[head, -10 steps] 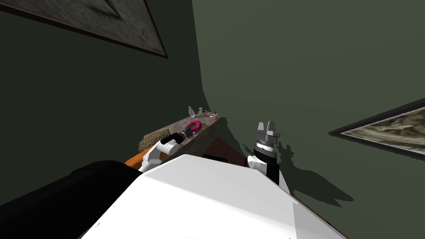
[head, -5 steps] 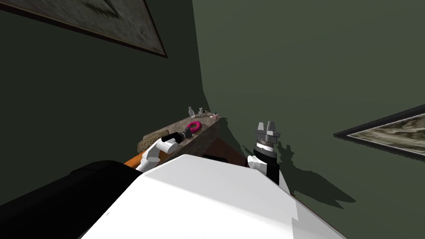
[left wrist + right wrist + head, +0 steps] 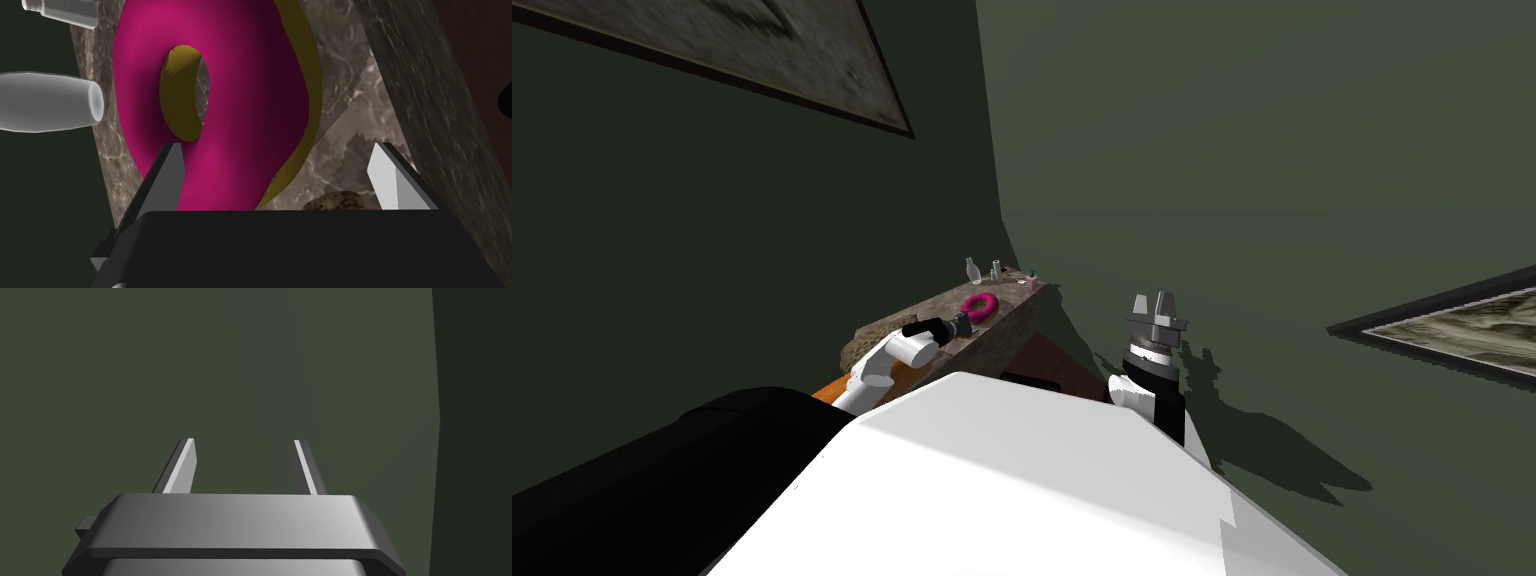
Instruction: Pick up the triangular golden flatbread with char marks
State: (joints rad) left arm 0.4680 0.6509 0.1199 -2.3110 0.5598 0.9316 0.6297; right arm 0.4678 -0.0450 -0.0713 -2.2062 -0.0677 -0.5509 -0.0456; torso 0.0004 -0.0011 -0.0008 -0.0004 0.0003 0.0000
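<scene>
A tan, speckled flatbread (image 3: 864, 336) lies at the near end of a marble counter (image 3: 1002, 325), partly hidden by my left forearm. Past it, my left gripper (image 3: 961, 323) is open and points at a pink ring donut (image 3: 979, 304). In the left wrist view the donut (image 3: 240, 105) lies close ahead, reaching in between the left gripper's (image 3: 280, 172) open fingers. A small brown speckled bit (image 3: 334, 200) peeks over the gripper's body; I cannot tell what it is. My right gripper (image 3: 1154, 304) is raised beside the green wall, and its fingers (image 3: 184, 465) are apart with nothing between them.
Clear glass bottles (image 3: 973, 270) stand at the counter's far end by the wall corner; two of them (image 3: 50, 102) lie just beyond the donut from the gripper. The counter's front edge (image 3: 430, 125) runs along the right finger's side. An orange surface (image 3: 834, 388) shows below the forearm.
My left forearm has swung slightly left and up over the flatbread, while the gripper stays at the donut. My head camera has turned a little. The right arm is still.
</scene>
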